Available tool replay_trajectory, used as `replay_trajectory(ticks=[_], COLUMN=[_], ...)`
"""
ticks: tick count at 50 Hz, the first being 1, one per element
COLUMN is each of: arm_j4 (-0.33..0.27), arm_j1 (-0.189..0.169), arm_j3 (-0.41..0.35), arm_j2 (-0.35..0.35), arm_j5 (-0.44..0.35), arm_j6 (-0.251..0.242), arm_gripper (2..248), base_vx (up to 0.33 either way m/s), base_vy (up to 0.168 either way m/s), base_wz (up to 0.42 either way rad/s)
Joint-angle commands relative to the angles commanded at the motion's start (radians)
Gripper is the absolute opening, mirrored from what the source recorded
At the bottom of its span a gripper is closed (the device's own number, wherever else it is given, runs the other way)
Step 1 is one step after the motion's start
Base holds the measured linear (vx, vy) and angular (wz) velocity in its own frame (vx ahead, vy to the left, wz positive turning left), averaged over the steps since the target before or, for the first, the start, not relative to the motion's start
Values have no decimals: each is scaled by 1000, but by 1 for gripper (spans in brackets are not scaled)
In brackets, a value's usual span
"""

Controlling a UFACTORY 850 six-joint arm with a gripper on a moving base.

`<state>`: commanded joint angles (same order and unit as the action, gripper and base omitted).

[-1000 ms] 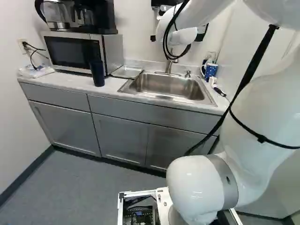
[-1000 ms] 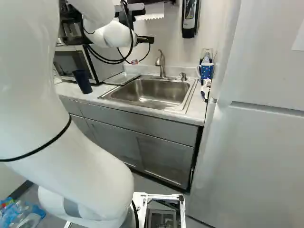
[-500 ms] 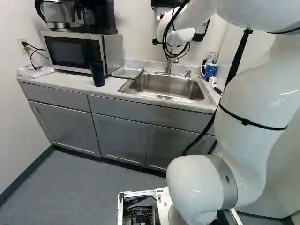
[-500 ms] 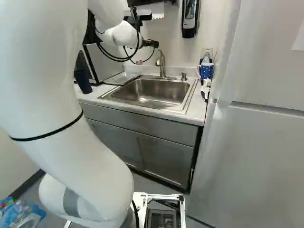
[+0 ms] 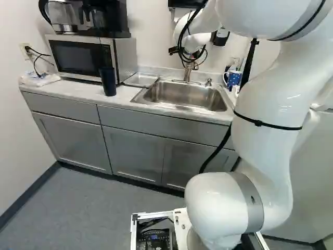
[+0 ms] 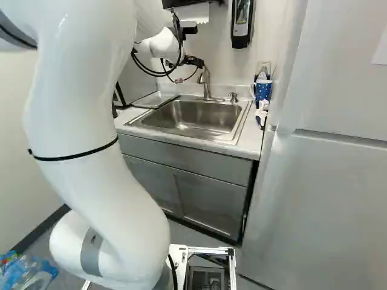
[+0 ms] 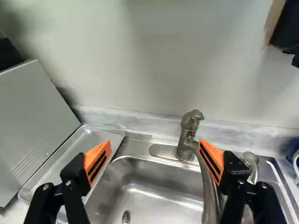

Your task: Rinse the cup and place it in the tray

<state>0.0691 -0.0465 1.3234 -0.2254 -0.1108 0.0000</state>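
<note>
Your end effector point(image 6: 191, 61) is up near the faucet point(image 7: 189, 140), beyond the bend of the arm. From the base views you can barely make out its fingers; the wrist view settles it — they stand wide apart, gripping nothing, with their orange pads point(image 7: 98, 158) facing each other. One pad overlaps the faucet's curved spout in that view, though you can't tell whether they touch. The other appears over the side of the sink point(image 7: 154, 186) nearer the tray point(image 7: 70, 163).

For the dark cup point(image 5: 108, 82), use the left base view: it stands upright on the bench point(image 5: 57, 91), just in front of the microwave point(image 5: 78, 57). In the right base view the arm covers nearly all of it. The tray lies between the microwave and the sink, and the wrist view gives you its raised rim and flat bottom most clearly.

The blue dotted mug point(image 6: 263, 90) is past the sink's other side, plain in the right base view, while the wrist view catches only its edge — you can't tell which of the two is meant for rinsing. Only the left base view clearly gives you the coffee maker point(image 5: 106, 18) on the microwave.
</note>
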Motion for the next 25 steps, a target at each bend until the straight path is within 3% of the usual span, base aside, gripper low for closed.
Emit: replay_trajectory(ticks=[25], arm_j4=[33], arm_j1=[-4], arm_j3=[148], arm_j2=[-129], arm_j5=[31], arm_j6=[0], arm_gripper=[247], base_vx=[0], base_vy=[0], base_wz=[0])
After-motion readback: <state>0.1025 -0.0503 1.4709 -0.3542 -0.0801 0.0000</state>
